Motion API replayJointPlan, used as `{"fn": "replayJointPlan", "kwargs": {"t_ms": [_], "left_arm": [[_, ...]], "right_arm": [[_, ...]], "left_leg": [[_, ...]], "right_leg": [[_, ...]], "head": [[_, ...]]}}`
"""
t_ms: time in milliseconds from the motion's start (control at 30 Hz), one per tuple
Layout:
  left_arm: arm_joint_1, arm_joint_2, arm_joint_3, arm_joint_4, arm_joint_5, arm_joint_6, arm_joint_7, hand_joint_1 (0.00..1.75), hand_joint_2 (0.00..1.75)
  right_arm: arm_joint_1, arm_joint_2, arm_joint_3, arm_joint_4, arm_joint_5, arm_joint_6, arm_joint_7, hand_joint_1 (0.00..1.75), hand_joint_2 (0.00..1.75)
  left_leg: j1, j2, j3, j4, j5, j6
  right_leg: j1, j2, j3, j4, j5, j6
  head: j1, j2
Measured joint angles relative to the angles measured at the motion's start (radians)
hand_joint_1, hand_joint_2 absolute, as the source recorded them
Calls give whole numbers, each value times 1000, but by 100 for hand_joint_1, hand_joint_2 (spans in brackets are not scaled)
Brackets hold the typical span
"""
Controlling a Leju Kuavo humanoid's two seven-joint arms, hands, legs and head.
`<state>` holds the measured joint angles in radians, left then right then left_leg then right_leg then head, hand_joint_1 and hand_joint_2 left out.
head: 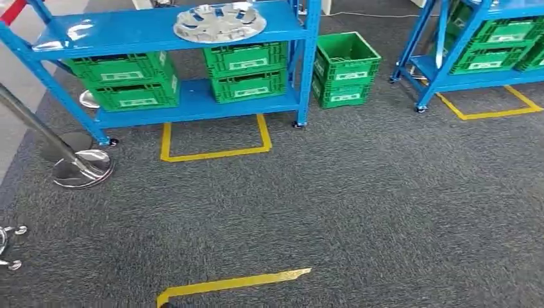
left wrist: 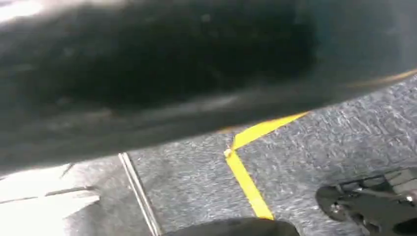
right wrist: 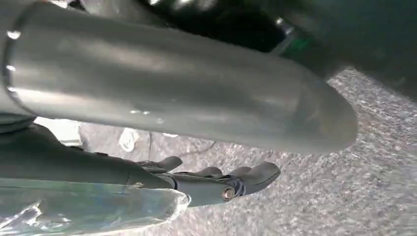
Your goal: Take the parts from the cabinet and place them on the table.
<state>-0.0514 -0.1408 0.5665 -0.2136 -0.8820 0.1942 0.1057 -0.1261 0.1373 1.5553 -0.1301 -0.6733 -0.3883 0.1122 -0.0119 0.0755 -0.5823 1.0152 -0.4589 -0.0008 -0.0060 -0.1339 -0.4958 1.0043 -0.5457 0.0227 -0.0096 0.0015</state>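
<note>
A silver wheel cover (head: 219, 22) lies flat on the upper shelf of the blue rack (head: 147, 33) at the far side of the carpet, well ahead of me. A glare of light (head: 82, 29) lies on the same shelf to its left. Green crates (head: 247, 70) fill the shelf below. In the right wrist view my right hand (right wrist: 221, 183) hangs over the grey carpet with its dark fingers (right wrist: 255, 173) stretched out and nothing between them. A crinkled clear plastic sleeve (right wrist: 98, 211) runs alongside the hand.
A green crate stack (head: 346, 67) stands on the floor right of the rack. A second blue rack (head: 475, 74) is at the far right. A chrome post base (head: 83, 168) sits at the left. Yellow tape (head: 215, 153) marks the floor before the rack, with another strip (head: 234, 282) near me.
</note>
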Motion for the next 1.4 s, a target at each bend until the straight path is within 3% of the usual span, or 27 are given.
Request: {"fn": "replayJointPlan", "kwargs": {"t_ms": [33, 67, 100, 133, 200, 233, 267, 300, 333, 367, 400, 433, 533, 567, 600, 633, 667, 700, 733, 767, 800, 833, 900, 967, 1000, 1033, 1400], "left_arm": [[4, 0, 0, 0, 0, 0, 0, 0, 0], [4, 1, 0, 0, 0, 0, 0, 0, 0], [6, 1, 0, 0, 0, 0, 0, 0, 0], [3, 0, 0, 0, 0, 0, 0, 0, 0], [0, -3, 0, 0, 0, -2, 0, 0, 0], [0, -3, 0, 0, 0, -2, 0, 0, 0], [2, -2, 0, 0, 0, -2, 0, 0, 0], [3, -2, 0, 0, 0, -2, 0, 0, 0], [3, -2, 0, 0, 0, -2, 0, 0, 0], [3, -3, 0, 0, 0, -2, 0, 0, 0], [3, -4, 0, 0, 0, -2, 0, 0, 0], [-1, -3, 0, 0, 0, -2, 0, 0, 0], [6, -3, 0, 0, 0, -2, 0, 0, 0], [8, -2, 1, 0, 0, -2, 0, 0, 0], [9, 0, 1, 0, 0, -2, 0, 0, 0], [7, -1, 1, 0, 0, -2, 0, 0, 0], [4, -1, 1, 0, 0, -2, 0, 0, 0], [0, -1, 1, 0, 0, -2, 0, 0, 0], [0, -2, 1, 0, 0, -2, 0, 0, 0], [1, -2, 1, 0, 0, -2, 0, 0, 0], [5, -2, 1, 0, 0, -2, 0, 0, 0], [8, -2, 1, 0, 0, -2, 0, 0, 0], [9, 0, 2, 0, 0, -2, 0, 0, 0], [7, 3, 3, 0, 0, -1, -1, 0, 0], [5, 1, 4, 0, 0, 0, -2, 0, 0], [5, -1, 4, 0, 0, 0, -4, 0, 0], [7, 0, 20, 0, 0, 5, -7, 0, 0]], "right_arm": [[-3, 0, 0, 0, 0, 0, 0, 0, 0], [-6, 0, 0, 0, -1, 0, 0, 0, 0], [-8, 0, 0, 0, -2, 0, 0, 0, 0], [-7, 0, 0, 0, -3, 0, 0, 0, 0], [-1, 0, 0, 0, -5, 0, 0, 0, 0], [1, 0, 0, 0, -6, 0, 0, 0, 0], [2, 0, 0, 0, -6, 0, 0, 0, 0], [1, 0, 0, 0, -6, 0, 0, 0, 0], [0, 0, 0, 0, -6, 0, 0, 0, 0], [0, 0, 0, 0, -6, 0, 0, 0, 0], [0, 0, 0, 0, -6, 0, 0, 0, 0], [1, 0, 0, 0, -6, 0, 0, 0, 0], [-1, 0, -1, 0, -6, 0, -3, 0, 0], [-2, 0, -1, 0, -6, 0, -3, 0, 0], [-2, 0, -1, 0, -6, 0, -3, 0, 0], [-2, 1, -1, 0, -6, -1, -6, 0, 0], [0, 1, -1, 0, -6, -1, -6, 0, 0], [3, 1, -1, 0, -7, -1, -6, 0, 0], [4, 1, -1, 0, -10, -1, -7, 0, 0], [5, 0, -1, 0, -18, -2, -14, 0, 0], [4, 1, -1, 0, -26, -2, -17, 0, 0], [2, 1, -2, 0, -36, -1, -18, 0, 0], [0, 1, -2, 0, -45, -2, -23, 0, 0], [-2, 1, -4, 0, -55, -2, -24, 0, 0], [-1, 1, -7, 0, -59, -1, -24, 0, 0], [1, 1, -9, 0, -62, 0, -26, 0, 0], [2, 1, -27, 0, -80, 3, -36, 0, 0]], "left_leg": [[0, -12, -2, -4, 2, 4], [11, -28, 6, -13, 9, 13], [12, -36, 6, -13, 9, 19], [12, -52, 5, -13, 9, 24], [11, -82, 5, -13, 7, 29], [11, -98, 6, -13, 7, 29], [11, -112, 7, -12, 7, 29], [11, -130, 10, -12, 6, 27], [11, -145, 14, -12, 5, 26], [12, -160, 18, -11, 3, 23], [13, -172, 17, -11, 1, 19], [8, -186, 11, -2, -1, 12], [19, -211, 0, -9, 10, -7], [17, -223, -2, -8, 7, -14], [13, -161, -5, 8, -6, -19], [12, -115, -23, 49, -33, -23], [13, -93, -60, 122, -72, -27], [16, -87, -101, 205, -108, -31], [18, -85, -135, 271, -130, -33], [21, -83, -152, 299, -131, -35], [23, -82, -142, 282, -105, -35], [23, -82, -114, 229, -66, -34], [20, -77, -17, 49, 26, -19], [12, -63, 14, -9, 4, -5], [13, -63, 10, -11, 6, -9], [14, -64, 11, -13, 6, -21], [10, -65, 16, -13, -1, -4]], "right_leg": [[1, -12, 10, -3, -2, 4], [-4, -3, 3, 0, -10, 12], [-6, 64, -6, 30, -33, 16], [-8, 101, -36, 97, -70, 17], [-8, 128, -120, 259, -136, 20], [-8, 131, -150, 305, -142, 21], [-7, 132, -160, 305, -124, 20], [-7, 133, -147, 258, -78, 17], [-8, 136, -117, 183, -26, 15], [-9, 154, -79, 90, 28, 11], [-12, 203, -56, 35, 40, 7], [-18, 224, -48, 8, 33, 5], [-8, 201, -43, 16, 32, -6], [-15, 188, -39, 7, 36, -12], [-15, 173, -34, 1, 38, -18], [-14, 160, -30, -1, 37, -26], [-12, 143, -29, -1, 35, -29], [-11, 125, -28, -1, 32, -32], [-11, 109, -28, 0, 30, -33], [-11, 102, -27, 0, 28, -32], [-10, 96, -24, 0, 26, -30], [-10, 91, -21, 0, 24, -29], [-10, 87, -9, 0, 19, -24], [-4, 85, -12, 3, 12, -14], [-2, 82, -15, 6, 12, -12], [-1, 84, -16, 4, 12, -24], [-6, 83, -11, -15, 16, -7]], "head": [[1, 0], [-1, 0], [8, 0], [10, 0], [13, 0], [15, 0], [15, 0], [15, 0], [15, 0], [15, 0], [16, 0], [15, 0], [15, 0], [15, 0], [13, 0], [0, 0], [1, 0], [-1, 0], [1, 0], [0, 0], [1, 0], [0, 0], [0, 0], [0, 0], [2, 0], [5, 0], [5, 0]]}}
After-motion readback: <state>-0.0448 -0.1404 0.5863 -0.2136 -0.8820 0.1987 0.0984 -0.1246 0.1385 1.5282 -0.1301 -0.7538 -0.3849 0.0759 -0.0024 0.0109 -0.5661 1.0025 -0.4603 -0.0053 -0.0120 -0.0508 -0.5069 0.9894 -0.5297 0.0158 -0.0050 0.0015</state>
